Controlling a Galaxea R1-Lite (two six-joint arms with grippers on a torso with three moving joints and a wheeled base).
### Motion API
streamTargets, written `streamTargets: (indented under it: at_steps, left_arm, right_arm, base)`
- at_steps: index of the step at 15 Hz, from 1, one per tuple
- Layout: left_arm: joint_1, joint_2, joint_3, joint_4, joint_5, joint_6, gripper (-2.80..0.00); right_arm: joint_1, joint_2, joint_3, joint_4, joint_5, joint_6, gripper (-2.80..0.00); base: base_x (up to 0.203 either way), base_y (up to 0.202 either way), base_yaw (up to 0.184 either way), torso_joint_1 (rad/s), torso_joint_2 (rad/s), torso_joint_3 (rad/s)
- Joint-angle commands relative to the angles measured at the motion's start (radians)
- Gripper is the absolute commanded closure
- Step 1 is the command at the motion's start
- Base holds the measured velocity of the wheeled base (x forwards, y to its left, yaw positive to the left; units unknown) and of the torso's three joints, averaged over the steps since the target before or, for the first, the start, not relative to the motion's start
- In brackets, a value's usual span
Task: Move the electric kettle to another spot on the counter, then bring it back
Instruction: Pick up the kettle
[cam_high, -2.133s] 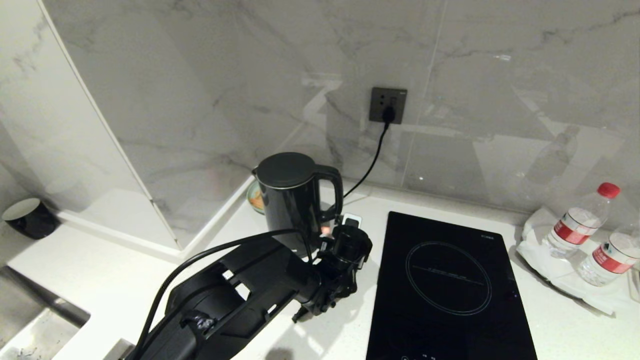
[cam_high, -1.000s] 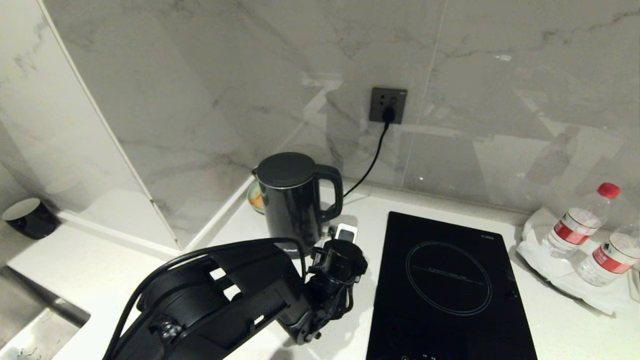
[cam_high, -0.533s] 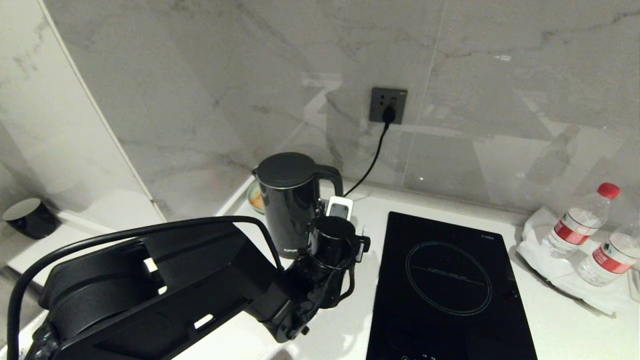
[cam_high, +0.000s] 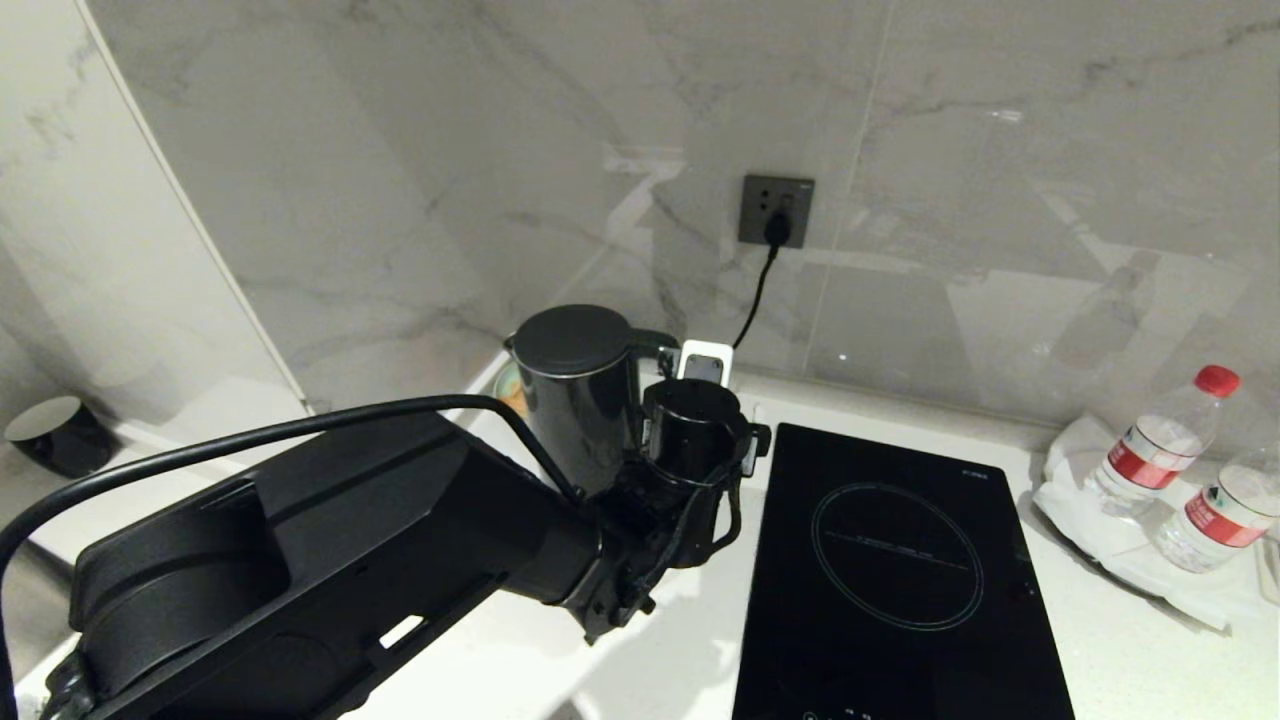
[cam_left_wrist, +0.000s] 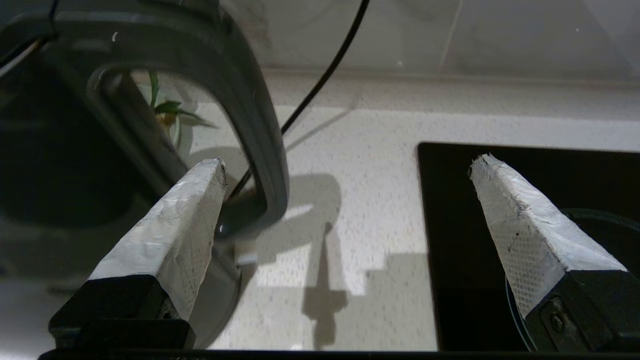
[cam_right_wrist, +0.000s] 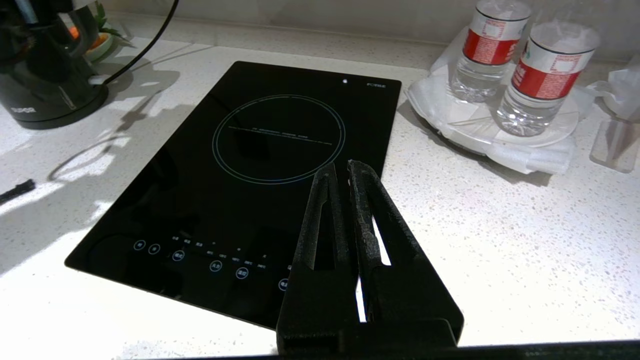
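**Marble corner, kettle at the wall, left gripper beside its handle**

Grey-veined marble walls meet behind the white speckled counter (cam_high: 700, 650), and in that corner stands the electric kettle (cam_high: 575, 400), upright on its base, lid on, with its loop handle (cam_left_wrist: 240, 100) turned toward the cooktop side. In the right wrist view the kettle's lower body and base (cam_right_wrist: 45, 107) sit on the counter just beside the cooktop's far corner.

Close against the handle side of the kettle is the left gripper (cam_left_wrist: 345, 165), its two white-padded fingers (cam_left_wrist: 175, 230) spread wide and holding nothing. In the left wrist view one finger lies in front of the handle loop and the other over the black cooktop; whether the nearer pad touches the handle cannot be told. The left arm (cam_high: 300, 570) reaches in from the lower left of the head view, hiding the kettle's lower part.

A black cord (cam_high: 757, 290) runs from the dark wall socket (cam_high: 776, 210) down behind the kettle. To the right lies the glossy black cooktop (cam_high: 900, 570), and beyond it two water bottles (cam_high: 1160, 440) on a white tray. A small black cup (cam_high: 55, 435) sits far left.

The right gripper (cam_right_wrist: 345, 175) hovers over the cooktop's near edge, fingers pressed together.
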Motion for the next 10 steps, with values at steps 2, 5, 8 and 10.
streamTargets:
  at_steps: [2,5,8,10]
  left_arm:
    - [0.015,0.064,-0.094,0.025,0.004,-0.001,-2.80]
    - [0.057,0.117,-0.171,0.073,0.002,0.001,-2.80]
    - [0.088,0.148,-0.262,0.117,-0.001,0.001,-2.80]
    - [0.090,0.160,-0.329,0.163,-0.003,0.001,-2.80]
  right_arm:
    - [0.000,0.001,0.000,0.000,0.000,0.000,0.00]
    - [0.000,0.001,0.000,0.000,0.000,0.000,0.00]
    - [0.000,0.001,0.000,0.000,0.000,0.000,0.00]
    - [0.000,0.001,0.000,0.000,0.000,0.000,0.00]
  base:
    - [0.000,0.000,0.000,0.000,0.00,0.000]
    - [0.000,0.000,0.000,0.000,0.00,0.000]
    - [0.000,0.000,0.000,0.000,0.00,0.000]
    - [0.000,0.000,0.000,0.000,0.00,0.000]
